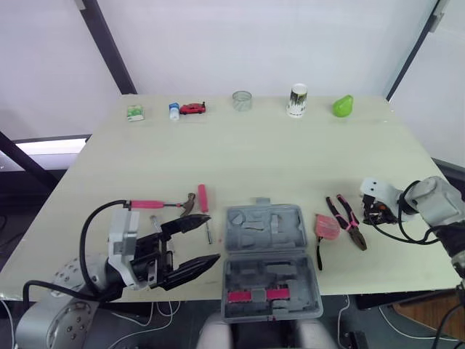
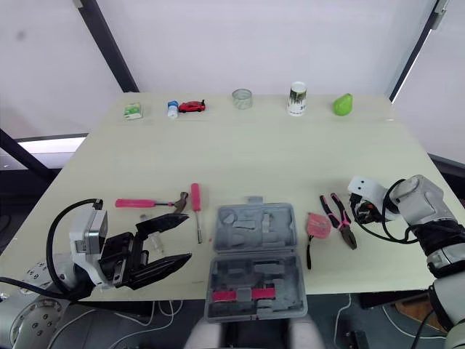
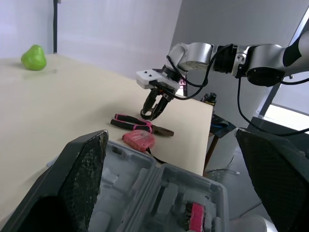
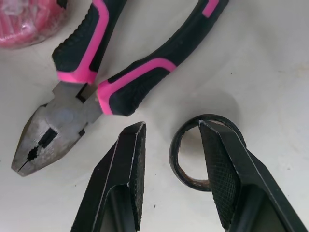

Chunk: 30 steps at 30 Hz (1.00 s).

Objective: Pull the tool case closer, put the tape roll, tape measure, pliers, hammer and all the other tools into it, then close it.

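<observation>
head pair overlooks table; wrist cams low, both see pliers (right close-up).

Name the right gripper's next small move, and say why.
Probably ease the right gripper down and close it on the tape roll. Its fingers are open and one wall of the black ring sits between them, while the pliers lie close beside, outside the gap.

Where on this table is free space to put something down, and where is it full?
The wide middle of the pale table is bare, between the far row of small objects and the open grey plastic tool case. Crowded: beside the case, pink-handled hammer left, pink-and-black pliers right.
</observation>
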Tool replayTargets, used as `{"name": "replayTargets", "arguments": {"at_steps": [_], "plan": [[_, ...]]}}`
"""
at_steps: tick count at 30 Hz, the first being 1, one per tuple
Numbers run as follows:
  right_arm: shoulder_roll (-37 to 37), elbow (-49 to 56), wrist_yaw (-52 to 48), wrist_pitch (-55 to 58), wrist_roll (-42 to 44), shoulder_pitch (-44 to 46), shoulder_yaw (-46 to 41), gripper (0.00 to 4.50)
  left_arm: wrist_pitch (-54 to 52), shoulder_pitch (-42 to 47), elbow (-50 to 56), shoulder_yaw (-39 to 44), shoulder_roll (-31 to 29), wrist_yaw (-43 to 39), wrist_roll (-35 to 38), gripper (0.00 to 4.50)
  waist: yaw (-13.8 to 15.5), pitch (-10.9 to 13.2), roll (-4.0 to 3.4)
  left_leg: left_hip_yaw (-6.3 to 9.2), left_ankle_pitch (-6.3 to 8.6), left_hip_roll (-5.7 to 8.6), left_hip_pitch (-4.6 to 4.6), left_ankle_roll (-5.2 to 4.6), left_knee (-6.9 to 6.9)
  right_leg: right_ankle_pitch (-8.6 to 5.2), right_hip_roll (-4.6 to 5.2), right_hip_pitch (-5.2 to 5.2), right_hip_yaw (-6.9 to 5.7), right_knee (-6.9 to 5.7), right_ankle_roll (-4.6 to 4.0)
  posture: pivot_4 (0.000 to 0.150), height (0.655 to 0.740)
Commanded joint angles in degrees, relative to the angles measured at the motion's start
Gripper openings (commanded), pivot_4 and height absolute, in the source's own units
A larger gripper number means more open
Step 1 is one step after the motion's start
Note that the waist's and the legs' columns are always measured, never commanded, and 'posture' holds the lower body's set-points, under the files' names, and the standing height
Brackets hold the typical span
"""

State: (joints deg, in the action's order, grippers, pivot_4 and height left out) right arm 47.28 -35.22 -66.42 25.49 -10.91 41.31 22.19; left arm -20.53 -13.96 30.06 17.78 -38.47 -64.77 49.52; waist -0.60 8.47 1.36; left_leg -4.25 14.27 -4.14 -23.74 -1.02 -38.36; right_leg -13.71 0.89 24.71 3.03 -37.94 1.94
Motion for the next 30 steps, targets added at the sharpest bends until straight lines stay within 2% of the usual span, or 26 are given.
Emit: {"name": "replayTargets", "arguments": {"at_steps": [1,2,4,12,15,17,20,24,30], "plan": [[-0.1,-2.5,-0.3,-1.5,-1.3,1.2,0.0,0.61,1.4,-0.2,2.5,0.4,0.3,0.4,0.0,4.50,-0.1,0.0,0.00,0.00,0.00,0.00,0.00,0.00,0.00,0.00,0.00,0.00,0.01,0.00,0.00,0.150,0.7400],[-0.3,-3.2,-0.3,-1.8,-1.5,1.5,-0.1,0.29,1.4,-0.2,2.6,0.3,0.4,0.5,-0.1,4.50,-0.2,0.0,-0.01,0.00,0.00,0.00,0.01,0.00,0.00,0.00,-0.01,0.00,0.01,-0.01,0.00,0.150,0.7400],[-0.4,-4.1,-0.2,-2.2,-2.0,2.0,-0.2,0.12,1.6,-0.1,2.5,0.1,0.6,0.6,-0.3,4.50,-0.2,0.0,-0.01,0.00,0.00,0.00,0.02,0.00,0.00,0.00,-0.01,0.00,0.01,-0.01,0.00,0.150,0.7400],[0.5,-1.0,-2.2,-2.3,-0.6,2.3,-2.3,0.12,1.9,0.6,2.0,-0.7,1.1,0.8,-0.7,4.50,-0.2,0.0,-0.03,0.00,0.00,0.00,0.01,0.00,0.00,0.00,-0.01,0.00,0.01,-0.01,0.00,0.150,0.7400],[2.0,8.0,-7.3,1.4,2.3,2.8,-3.7,0.12,1.7,0.7,2.0,-0.2,1.7,1.6,0.2,4.50,-0.2,0.1,-0.23,-0.02,0.00,0.00,0.01,0.00,0.00,0.01,-0.01,0.01,0.02,-0.01,0.01,0.150,0.7400],[2.6,18.5,-12.4,5.5,4.5,4.1,-2.9,0.12,1.1,0.5,2.1,1.0,2.7,3.3,1.9,4.50,-0.3,0.2,-0.29,0.00,0.00,-0.02,0.01,0.00,0.02,0.08,-0.02,0.03,0.01,-0.03,0.14,0.150,0.7400],[2.4,26.7,-15.3,9.0,5.5,5.2,-1.6,0.12,0.5,0.2,2.3,2.4,3.6,5.4,3.8,4.50,-0.5,0.2,-0.34,0.02,0.00,-0.06,0.03,0.00,0.04,0.11,-0.06,0.05,0.01,-0.05,0.20,0.150,0.7400],[-8.3,37.5,-17.5,12.6,6.6,14.6,5.6,0.12,0.8,-6.1,0.6,9.5,4.9,7.1,6.1,4.50,-1.8,0.2,-0.34,0.03,0.00,-0.09,0.03,0.00,0.04,0.12,-0.07,0.08,0.00,-0.06,0.19,0.150,0.7400],[-22.3,34.6,-16.1,9.5,5.6,20.9,14.6,0.12,3.0,-13.4,-4.3,15.2,6.3,4.3,4.2,4.50,-0.5,0.2,-0.28,0.20,0.00,-0.07,-0.10,0.01,0.06,-0.06,0.07,0.10,-0.37,-0.09,-0.11,0.150,0.7400]]}}
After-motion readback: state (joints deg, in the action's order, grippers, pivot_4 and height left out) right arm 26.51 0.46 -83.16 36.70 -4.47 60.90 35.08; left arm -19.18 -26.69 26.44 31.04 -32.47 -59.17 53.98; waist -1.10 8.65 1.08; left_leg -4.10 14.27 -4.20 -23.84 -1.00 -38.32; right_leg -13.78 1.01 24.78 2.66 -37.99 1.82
